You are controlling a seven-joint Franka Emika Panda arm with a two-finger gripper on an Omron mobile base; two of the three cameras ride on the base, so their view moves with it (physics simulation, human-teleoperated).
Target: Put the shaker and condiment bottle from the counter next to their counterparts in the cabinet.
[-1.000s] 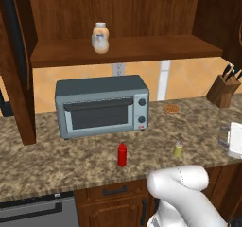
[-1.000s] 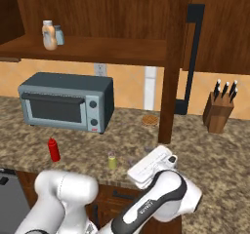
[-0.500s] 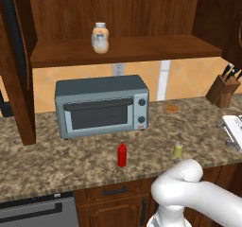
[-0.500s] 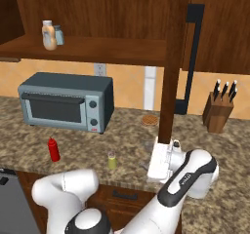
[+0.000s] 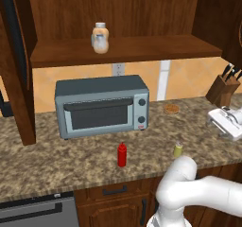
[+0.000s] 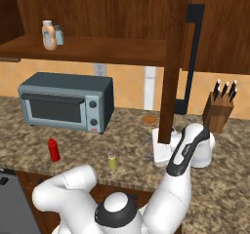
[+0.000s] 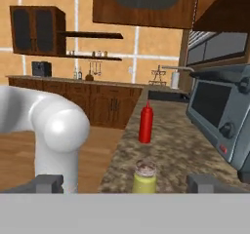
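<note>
Nearest the robot, along the front of the counter (image 5: 56, 169), stand the 2 task items, well apart from each other. The condiment bottle (image 5: 122, 154), all red with a tapered nozzle, is upright in front of the toaster oven (image 5: 101, 105). The shaker (image 5: 177, 149), yellow-green with a grey cap, stands upright to its right, close to the counter's front edge.

The gripper (image 5: 223, 123) hangs low over the counter at the right, well to the right of the shaker, with its fingers spread wide and nothing between them. In the hand view the shaker (image 7: 145, 177) sits low and central between the 2 finger tips, near the camera, with the condiment bottle (image 7: 145, 125) farther off behind it and the toaster oven (image 7: 222, 118) along the right.

Farther back, a small brown round item (image 5: 171, 109) lies on the counter right of the toaster oven, and a knife block (image 5: 223, 89) stands at the far right.

Above, on the shelf of the cabinet (image 5: 127, 51), their counterparts (image 5: 100, 38) stand close together: in the right base view, the peach-orange bottle (image 6: 48, 35) with the greyish clear shaker (image 6: 58, 35) just beside it.
</note>
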